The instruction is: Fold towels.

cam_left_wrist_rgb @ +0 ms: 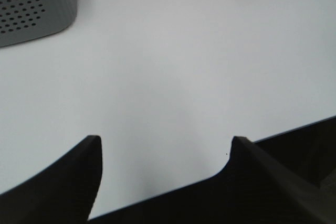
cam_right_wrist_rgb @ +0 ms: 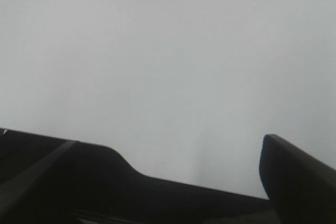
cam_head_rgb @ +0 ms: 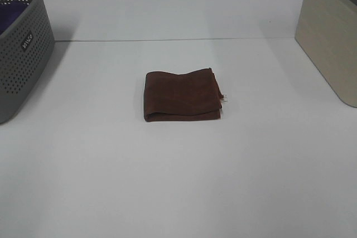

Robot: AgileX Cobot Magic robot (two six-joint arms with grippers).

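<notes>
Lying folded near the middle of the white tabletop [cam_head_rgb: 178, 182]: one dark reddish-brown towel [cam_head_rgb: 182, 95], thin, doubled into a compact rectangle, upper edge slightly wavy, a small tuft of pale threads poking out at its right edge. Left tool [cam_left_wrist_rgb: 163, 153]: jaws spread wide, nothing between them, hanging well above bare tabletop near the front edge, well apart from the towel, whose corner shows at the far rim of that wrist view. Right tool [cam_right_wrist_rgb: 194, 153]: likewise wide open and empty, over bare tabletop, only a sliver of towel at the far edge of its view. Neither tool appears in the high view. Also present: grey perforated basket [cam_head_rgb: 19, 43] at far left with a purple cloth [cam_head_rgb: 12, 10] inside; beige box [cam_head_rgb: 329, 32] at far right. Judgement: the folding looks complete or nearly so. If a further fold is wanted, pinch both near corners through all layers together, lift just enough to clear, carry across evenly and lay edges flush; a one-layer pinch would likely pull the stack open.
</notes>
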